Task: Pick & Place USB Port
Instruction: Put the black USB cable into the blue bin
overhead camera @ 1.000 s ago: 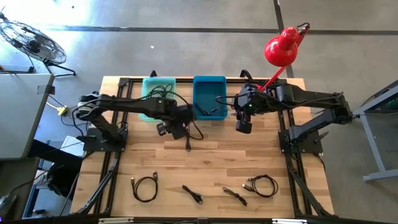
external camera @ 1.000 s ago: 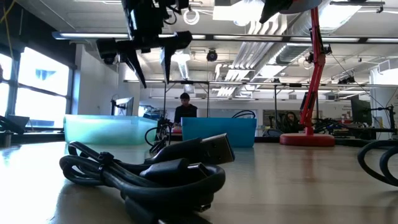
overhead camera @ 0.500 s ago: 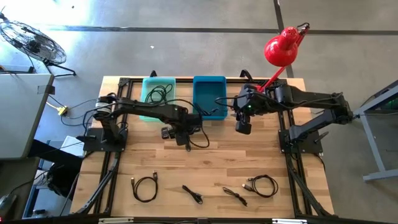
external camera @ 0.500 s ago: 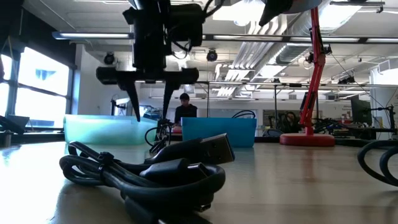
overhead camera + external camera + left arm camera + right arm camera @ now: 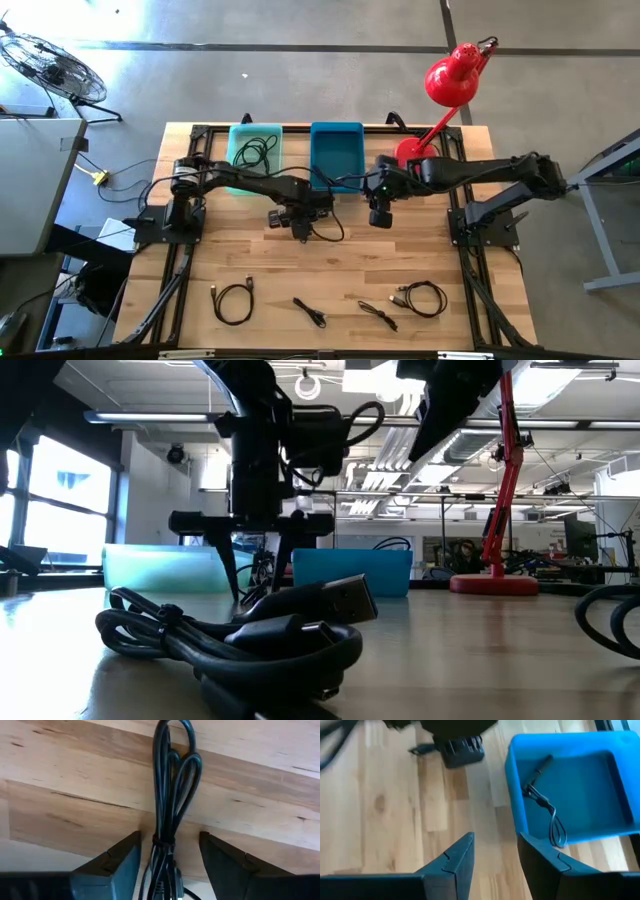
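A black bundled USB cable [image 5: 171,795] lies flat on the wooden table, and is hidden in the high view under my left gripper. My left gripper [image 5: 170,865] is open, down at the table, one finger on each side of the cable's tied middle with a gap on both sides. In the low view it [image 5: 258,575] points straight down. My right gripper [image 5: 495,855] is open and holds nothing. It hangs above the table beside the blue bin's [image 5: 516,820] near corner, also seen in the high view [image 5: 379,214].
A teal bin [image 5: 255,150] and a blue bin [image 5: 337,150] stand at the far edge, each with a cable inside. Several more black cables lie along the near edge [image 5: 232,300], [image 5: 422,297]. A red lamp [image 5: 450,80] stands at the far right corner.
My left gripper has moved toward the table's right and near edges and come down from well above the table to its surface, its fingers staying open. My right gripper has shifted a little toward the near edge and the left.
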`<state>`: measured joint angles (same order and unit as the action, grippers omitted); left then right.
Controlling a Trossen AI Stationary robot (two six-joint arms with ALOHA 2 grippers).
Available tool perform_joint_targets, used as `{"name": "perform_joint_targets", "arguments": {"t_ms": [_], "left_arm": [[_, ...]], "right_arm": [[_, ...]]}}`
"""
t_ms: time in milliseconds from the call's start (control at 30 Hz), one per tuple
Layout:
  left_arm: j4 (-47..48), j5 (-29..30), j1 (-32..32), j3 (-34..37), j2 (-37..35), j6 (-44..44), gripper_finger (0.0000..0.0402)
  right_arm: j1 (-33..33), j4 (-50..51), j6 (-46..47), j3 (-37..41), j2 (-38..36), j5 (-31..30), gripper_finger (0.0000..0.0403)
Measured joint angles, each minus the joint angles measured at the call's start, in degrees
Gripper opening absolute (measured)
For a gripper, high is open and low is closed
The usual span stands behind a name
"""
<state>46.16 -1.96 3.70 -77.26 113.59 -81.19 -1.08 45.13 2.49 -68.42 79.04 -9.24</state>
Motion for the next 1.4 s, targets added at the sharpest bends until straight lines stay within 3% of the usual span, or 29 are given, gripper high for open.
{"name": "perform_joint_targets", "arguments": {"t_ms": [100, 233, 267, 433, 600, 800, 933, 1167, 1400], "left_arm": [[0.8, 0.9, 0.0, -0.2, 1.4, 0.1, 0.0151], [1.7, 2.2, -0.1, -0.2, 2.4, 1.8, 0.0037], [2.0, 2.0, 0.0, -0.2, 2.4, 3.4, 0.0026], [4.6, 1.6, 0.0, -1.5, 2.5, 16.1, 0.0028], [15.1, 3.8, 0.0, -6.2, 3.0, 24.2, 0.0028], [25.3, 12.4, -0.3, -13.9, -0.4, 26.0, 0.0028], [26.6, 16.6, -0.2, -19.6, -3.9, 26.0, 0.0028], [22.3, 17.4, 3.6, -29.9, -9.0, 25.6, 0.0027], [12.7, 11.2, 12.3, -35.6, -10.2, 32.8, 0.0027]], "right_arm": [[0.0, -0.9, 0.0, -0.2, -0.3, 1.1, 0.0142], [0.4, -1.7, 0.0, -0.2, -1.2, 1.1, 0.0142], [0.6, -1.8, 0.0, -0.2, -1.5, 1.0, 0.0142], [1.5, -3.9, -0.2, -0.2, -3.1, 0.9, 0.0142], [3.2, -8.1, -1.2, -0.2, -6.8, 0.7, 0.0142], [6.2, -14.5, -4.2, -0.2, -12.4, -0.6, 0.0142], [8.2, -17.1, -5.4, -0.2, -15.6, -0.7, 0.0142], [10.4, -17.1, -5.5, -0.2, -18.5, -1.8, 0.0142], [11.0, -16.7, -5.5, -0.2, -18.8, -1.8, 0.0142]]}}
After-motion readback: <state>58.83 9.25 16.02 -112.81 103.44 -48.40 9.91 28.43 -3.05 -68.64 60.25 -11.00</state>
